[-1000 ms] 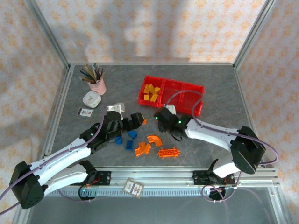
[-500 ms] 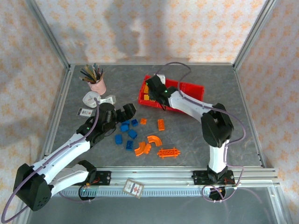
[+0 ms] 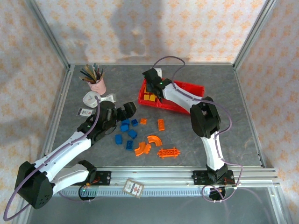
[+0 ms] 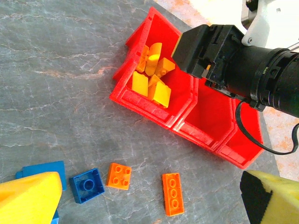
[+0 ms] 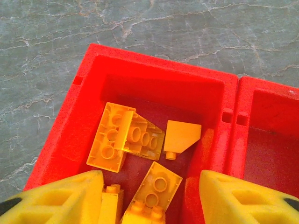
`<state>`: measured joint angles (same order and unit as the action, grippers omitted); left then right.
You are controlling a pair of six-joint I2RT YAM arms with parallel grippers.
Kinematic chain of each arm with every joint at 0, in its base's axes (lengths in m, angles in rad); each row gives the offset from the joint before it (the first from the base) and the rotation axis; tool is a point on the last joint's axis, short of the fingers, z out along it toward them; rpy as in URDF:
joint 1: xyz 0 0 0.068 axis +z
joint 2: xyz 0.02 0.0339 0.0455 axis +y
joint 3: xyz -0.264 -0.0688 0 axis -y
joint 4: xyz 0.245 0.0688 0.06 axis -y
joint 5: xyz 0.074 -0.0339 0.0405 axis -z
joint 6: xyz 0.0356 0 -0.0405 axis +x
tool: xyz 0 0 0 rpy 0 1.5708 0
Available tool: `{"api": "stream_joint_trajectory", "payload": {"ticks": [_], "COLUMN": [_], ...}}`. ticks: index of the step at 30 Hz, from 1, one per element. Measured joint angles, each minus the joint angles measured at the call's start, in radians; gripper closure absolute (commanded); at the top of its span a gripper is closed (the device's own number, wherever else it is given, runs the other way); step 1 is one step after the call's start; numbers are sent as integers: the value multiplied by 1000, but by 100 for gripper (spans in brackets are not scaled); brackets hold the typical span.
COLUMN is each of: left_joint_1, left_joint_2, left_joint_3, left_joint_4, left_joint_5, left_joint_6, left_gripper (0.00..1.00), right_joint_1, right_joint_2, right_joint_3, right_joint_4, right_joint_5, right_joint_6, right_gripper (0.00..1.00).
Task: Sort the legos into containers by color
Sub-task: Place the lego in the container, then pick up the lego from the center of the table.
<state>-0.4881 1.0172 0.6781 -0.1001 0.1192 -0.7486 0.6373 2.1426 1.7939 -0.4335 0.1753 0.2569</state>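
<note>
The red tray [image 3: 196,87] stands at the back centre, with several yellow legos [image 3: 150,94] in its left compartment [image 5: 154,60]. My right gripper [image 3: 151,87] hangs open just above that compartment, and the yellow bricks [image 5: 125,135] lie loose below its fingers [image 5: 60,200]. My left gripper [image 3: 125,112] is open above the table with nothing between its fingers. Below it lie an orange square brick [image 4: 118,176], an orange narrow brick [image 4: 173,193] and a blue brick [image 4: 87,185]. More blue bricks [image 3: 125,127], orange arches [image 3: 153,139] and a long studded orange piece [image 3: 168,152] lie nearer the front.
A pink cup of pencils [image 3: 96,82] stands at the back left, with a white object [image 3: 92,99] and a small card [image 3: 84,112] beside it. The tray's middle compartment [image 4: 212,109] and right one hold nothing that I can see. Metal frame posts border the table.
My right arm swung from the middle of the table to above the tray's left compartment, uncovering an orange brick. My left gripper drew back a little to the left.
</note>
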Motion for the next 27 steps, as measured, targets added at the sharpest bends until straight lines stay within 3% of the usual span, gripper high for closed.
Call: {"api": "stream_joint_trajectory", "payload": {"ticks": [15, 27], "left_joint_1": [-9, -148], "left_joint_2": [-27, -77], "left_joint_3": [0, -79], "left_joint_4": [-2, -1], "left_joint_5": [55, 36], "left_joint_6": [14, -38], "left_gripper": [1, 1], "right_joint_1": [57, 172], "right_joint_2": [-437, -601], "right_joint_3": [-459, -790], "right_joint_4": [73, 110], "right_joint_5": [-99, -90], "right_joint_6": [43, 204], "right_gripper": [29, 21]}}
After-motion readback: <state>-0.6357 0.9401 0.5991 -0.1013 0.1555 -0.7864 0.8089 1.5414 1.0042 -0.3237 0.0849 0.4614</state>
